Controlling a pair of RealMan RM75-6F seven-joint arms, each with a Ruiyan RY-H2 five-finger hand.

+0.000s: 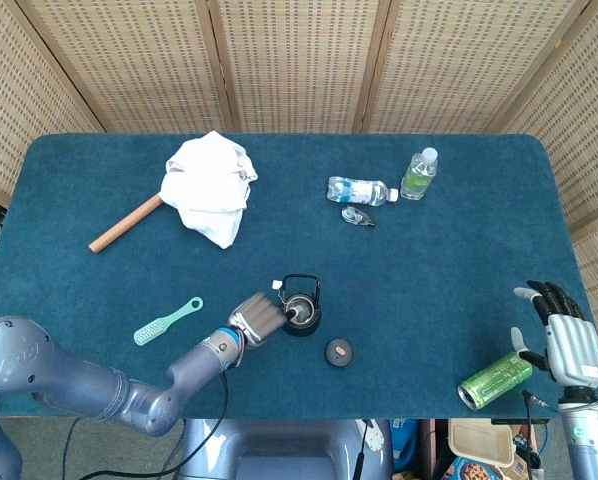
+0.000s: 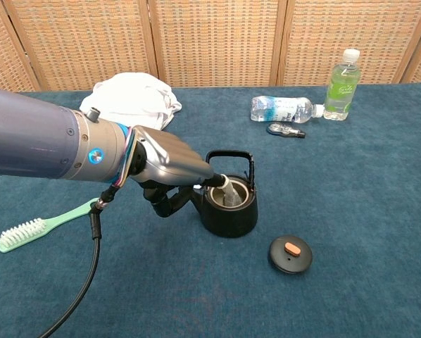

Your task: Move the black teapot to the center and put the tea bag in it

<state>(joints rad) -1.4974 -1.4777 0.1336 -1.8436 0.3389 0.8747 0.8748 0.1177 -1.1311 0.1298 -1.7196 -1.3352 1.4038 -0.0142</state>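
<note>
The black teapot point(image 2: 229, 205) stands near the table's middle front, its handle upright and its mouth uncovered; the head view shows the teapot point(image 1: 301, 311) too. My left hand point(image 2: 172, 169) reaches in from the left, and its fingertips point(image 2: 216, 180) pinch the pale tea bag point(image 2: 229, 193), which hangs half inside the mouth. In the head view the left hand point(image 1: 258, 319) touches the pot's left side. The teapot's lid point(image 2: 290, 253) lies on the cloth at the front right. My right hand point(image 1: 566, 333) hangs at the table's right front edge, fingers apart, holding nothing.
A green can point(image 1: 495, 378) lies beside the right hand. A mint brush point(image 2: 45, 224) lies at the front left. At the back are a white towel point(image 2: 133, 98), a wooden stick point(image 1: 124, 224), a lying water bottle point(image 2: 282, 108), a standing green bottle point(image 2: 341, 84) and a small dark object point(image 2: 286, 129).
</note>
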